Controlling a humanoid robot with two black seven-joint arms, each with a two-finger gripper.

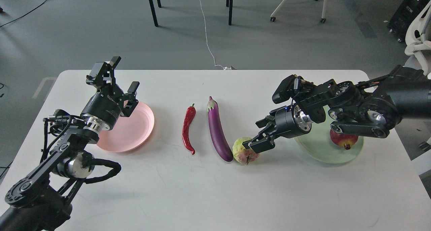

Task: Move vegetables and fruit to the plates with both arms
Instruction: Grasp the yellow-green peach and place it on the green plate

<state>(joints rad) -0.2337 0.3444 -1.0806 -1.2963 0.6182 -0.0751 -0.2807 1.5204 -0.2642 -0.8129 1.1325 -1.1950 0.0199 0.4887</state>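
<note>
The yellow-green fruit [243, 152] sits on the white table beside the tip of the purple eggplant [217, 130]. My right gripper [258, 135] is open, and its lower finger is at the fruit's upper right side. The red chili pepper [188, 128] lies left of the eggplant. The pomegranate [343, 140] rests on the mint green plate [315, 150], partly hidden behind my right arm. My left gripper [124, 74] is open and empty, held above the far edge of the pink plate [134, 130], which holds nothing.
The white table [202, 197] ends at its far edge just behind the plates. Beyond it on the floor are table legs [152, 7], a white cable [207, 39] and a white chair [417, 39] at the right.
</note>
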